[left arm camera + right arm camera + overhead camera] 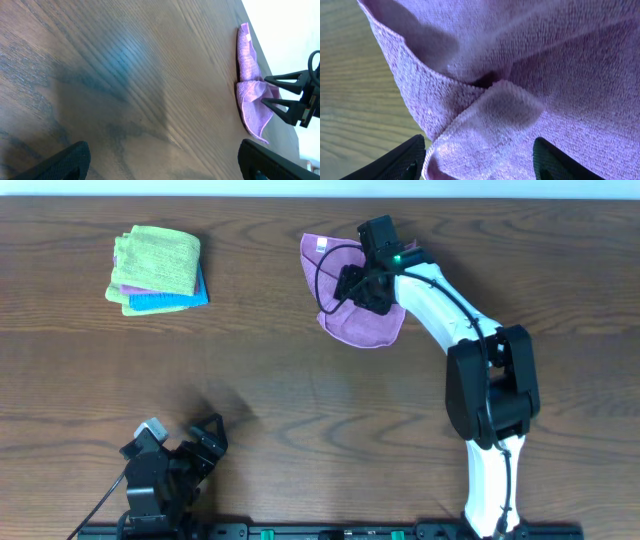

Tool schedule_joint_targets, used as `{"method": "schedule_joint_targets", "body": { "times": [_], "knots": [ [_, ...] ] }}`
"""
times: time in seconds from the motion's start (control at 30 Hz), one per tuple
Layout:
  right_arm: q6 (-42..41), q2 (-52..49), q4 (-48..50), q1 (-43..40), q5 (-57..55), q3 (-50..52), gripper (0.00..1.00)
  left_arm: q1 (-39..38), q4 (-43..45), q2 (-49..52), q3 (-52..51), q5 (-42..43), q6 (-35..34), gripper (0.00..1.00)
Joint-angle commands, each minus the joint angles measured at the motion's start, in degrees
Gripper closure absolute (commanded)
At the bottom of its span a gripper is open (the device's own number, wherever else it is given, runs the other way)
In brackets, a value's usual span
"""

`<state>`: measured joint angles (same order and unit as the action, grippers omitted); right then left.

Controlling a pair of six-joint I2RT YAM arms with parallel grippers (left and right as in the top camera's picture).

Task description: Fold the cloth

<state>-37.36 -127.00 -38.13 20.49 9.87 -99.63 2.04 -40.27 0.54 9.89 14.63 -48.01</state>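
Two grippers showing, and both are sitting wide open. Your right gripper (352, 288) is reaching down onto the purple cloth (372, 328) at the far side of the table (300, 400). In the right wrist view, its dark fingers (395, 161) are spreading well apart with a bunched ridge of the fabric lying between them. They aren't pinching it. I can't tell whether the tips are actually pressing on the cloth.

The cloth is looking soft and nubbly, like terry or microfibre. It's lying rumpled, with one edge curling over into a fold, and not laid flat. A tiny white tag (320, 246) is poking out at its far-left corner, too small to read any writing.

Your left gripper (208, 438) is sitting near the front-left edge, well apart from the cloth. Its fingers (60, 162) are splayed wide over bare wood grain and aren't holding anything.

Over at the far left, a lime-green folded cloth (160, 258) is resting on top of a bright blue one (172, 301).
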Motion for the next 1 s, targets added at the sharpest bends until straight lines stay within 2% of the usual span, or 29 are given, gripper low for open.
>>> {"method": "schedule_joint_targets", "body": {
  "times": [0.0, 0.27, 0.67, 0.7, 0.83, 0.97],
  "knots": [
    [-1.4, 0.6, 1.7, 0.4, -1.8, -1.0, 0.30, 0.1, -1.4, -0.3, -0.2, -0.2, 0.2, 0.05],
    [-2.5, -2.4, 2.2, 0.2, -1.5, -1.0, 0.31, 0.1, -1.6, -0.3, -0.2, -0.7, 0.2, 0.05],
    [-2.4, -3.4, 2.6, 0.1, -1.5, -1.0, 0.39, 0.1, -1.7, -0.3, -0.2, -1.8, 0.2, 0.05],
    [-2.4, -3.4, 2.6, 0.1, -1.5, -1.0, 0.44, 0.1, -1.7, -0.3, -0.2, -1.8, 0.2, 0.05],
    [-2.4, -3.4, 2.6, 0.0, -1.5, -1.0, 0.74, 0.1, -1.7, -0.3, -0.2, -1.8, 0.2, 0.05],
    [-2.1, -3.4, 2.6, 0.1, -1.5, -1.0, 0.99, 0.1, -1.7, -0.3, -0.2, -1.8, 0.2, 0.05]
  ]
}}
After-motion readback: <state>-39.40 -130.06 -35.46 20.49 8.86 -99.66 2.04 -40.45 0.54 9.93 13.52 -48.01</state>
